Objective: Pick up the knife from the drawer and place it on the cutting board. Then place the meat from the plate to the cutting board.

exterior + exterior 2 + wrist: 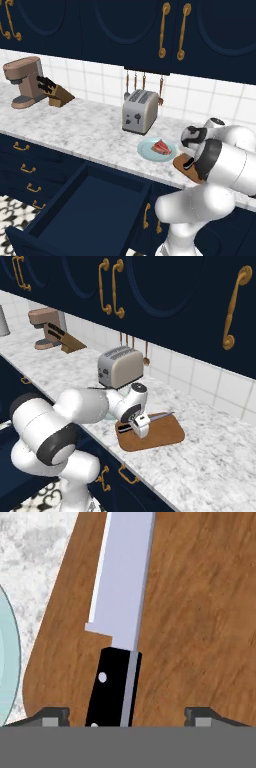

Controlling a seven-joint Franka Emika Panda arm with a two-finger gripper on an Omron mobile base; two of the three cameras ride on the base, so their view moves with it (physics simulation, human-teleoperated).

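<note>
With the jaws spread wide to either side of the black handle and clear of it, the knife is judged to have been let go on the cutting board; nothing is pinched. Seen from the hand view, the two dark fingertips stand well apart at the bottom edge, and the handle lies between them without being touched, the pale blade running away up the wood grain. The gripper is seen in the right base view low over the near end of the board, with the blade tip showing beyond it.

The first half of the task is therefore taken as done, and the second as not yet begun: the meat rests on the teal plate, which sits on the marble counter just beside the board. For the next move, the hand would need to be lifted off the board, carried sideways over the plate, and lowered with the jaws set astride the wedge. Care is called for because the wedge is small and low.

The drawer stands open below the counter. From the left base view most of the board is hidden behind the arm, but the knife's handle can be made out there. In the right base view the plate is covered by the arm. The handle's butt is cut off at the bottom of the hand view, so how it lies there cannot be told.
</note>
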